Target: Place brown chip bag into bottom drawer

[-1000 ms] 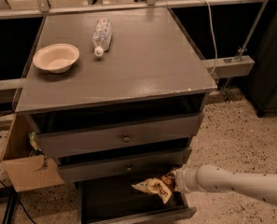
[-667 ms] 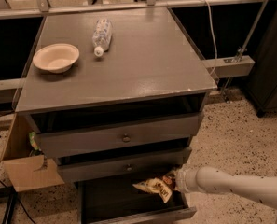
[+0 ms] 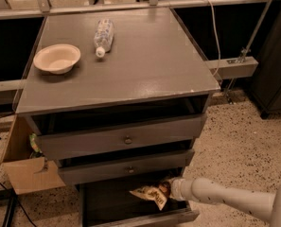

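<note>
Gripper (image 3: 166, 189) sits low at the front right of the cabinet. It reaches in from the right on the pale arm (image 3: 215, 195), just under the middle drawer (image 3: 126, 170). It's pinching the right end of the cream-and-brown chip bag (image 3: 148, 193). The bag sticks out leftward from the tips, sagging a bit, over the dark inside of the bottom drawer (image 3: 144, 219). I can't tell if the bag's low corner touches the floor yet.

My read is that the carry is done and release is the step in hand.

- I'd nudge left a touch first, because the held end is close to the drawer's right side and I want the whole bag over the floor.
- I'd come down only a little, since the middle drawer front hangs right above the wrist and leaves little room.
- I'd let go low, because foil is light and crinkly and a drop from height could tip it onto the front wall.
- I'd pull back along the line the arm came in on, right and outward, then lift, so the tips don't drag the bag.

Top drawer (image 3: 123, 138) is also partly pulled out. Bowl (image 3: 57, 58) and clear bottle (image 3: 103, 33) lie on the cabinet top (image 3: 144, 65), well apart from the work. Cardboard box (image 3: 29, 174) stands at the cabinet's left and isn't in the way.
</note>
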Controlling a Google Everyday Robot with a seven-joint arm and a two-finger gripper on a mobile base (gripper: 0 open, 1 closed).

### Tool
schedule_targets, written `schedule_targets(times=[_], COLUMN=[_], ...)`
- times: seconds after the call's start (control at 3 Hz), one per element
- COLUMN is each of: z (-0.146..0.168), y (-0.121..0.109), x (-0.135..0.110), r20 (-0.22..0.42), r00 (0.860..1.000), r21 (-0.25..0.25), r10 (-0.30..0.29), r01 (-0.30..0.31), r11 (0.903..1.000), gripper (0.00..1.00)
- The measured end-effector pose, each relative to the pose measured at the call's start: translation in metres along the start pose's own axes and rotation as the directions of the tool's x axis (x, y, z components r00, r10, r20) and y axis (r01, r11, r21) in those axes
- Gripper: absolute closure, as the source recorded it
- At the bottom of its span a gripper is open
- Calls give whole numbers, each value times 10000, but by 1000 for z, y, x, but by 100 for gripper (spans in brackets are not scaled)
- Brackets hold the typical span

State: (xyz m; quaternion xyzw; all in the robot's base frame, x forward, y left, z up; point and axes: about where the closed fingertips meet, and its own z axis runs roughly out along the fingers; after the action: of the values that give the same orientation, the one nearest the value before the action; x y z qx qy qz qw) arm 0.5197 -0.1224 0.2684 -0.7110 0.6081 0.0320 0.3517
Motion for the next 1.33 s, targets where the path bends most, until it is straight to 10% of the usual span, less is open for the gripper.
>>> schedule_targets(times=[1.33], z=[62], y=[11], x=[1], r20=[777], r00=[9962], r21=[667], r10=[-382], r01=[330], r11=[9972], gripper=[100])
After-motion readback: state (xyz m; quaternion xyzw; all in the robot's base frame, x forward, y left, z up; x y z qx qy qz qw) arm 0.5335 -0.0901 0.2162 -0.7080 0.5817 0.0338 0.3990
